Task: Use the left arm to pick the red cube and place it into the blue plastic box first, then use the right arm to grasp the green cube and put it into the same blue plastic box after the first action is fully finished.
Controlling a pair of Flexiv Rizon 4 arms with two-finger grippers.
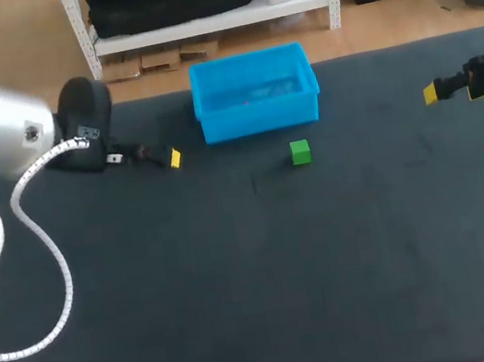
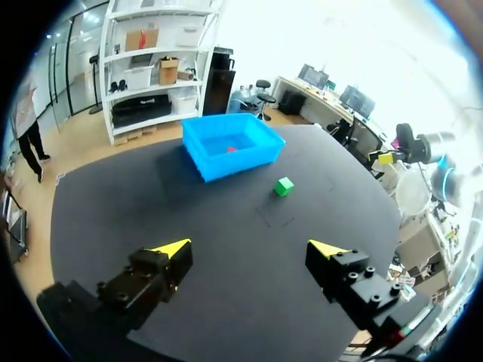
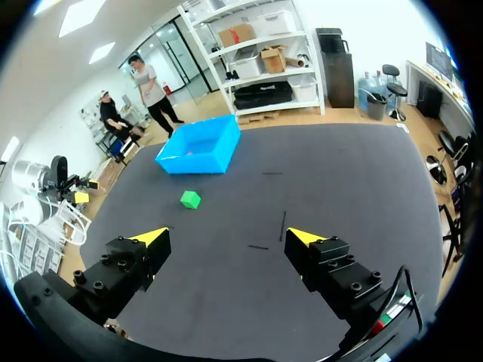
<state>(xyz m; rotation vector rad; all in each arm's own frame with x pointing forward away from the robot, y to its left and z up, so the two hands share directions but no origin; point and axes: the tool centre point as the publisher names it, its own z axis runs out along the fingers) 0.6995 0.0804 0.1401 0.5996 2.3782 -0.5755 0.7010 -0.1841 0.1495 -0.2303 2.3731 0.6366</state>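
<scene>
The blue plastic box stands at the table's far middle. In the left wrist view a small red cube lies inside the box. The green cube sits on the dark table just in front of the box, toward its right end. My left gripper hovers left of the box, open and empty, with both box and green cube well ahead of it. My right gripper hangs far to the right, open and empty, with the green cube ahead of it.
The dark table top stretches wide in front of the cube and box. A white cable loops from my left arm over the table's left side. Nothing else lies on the mat.
</scene>
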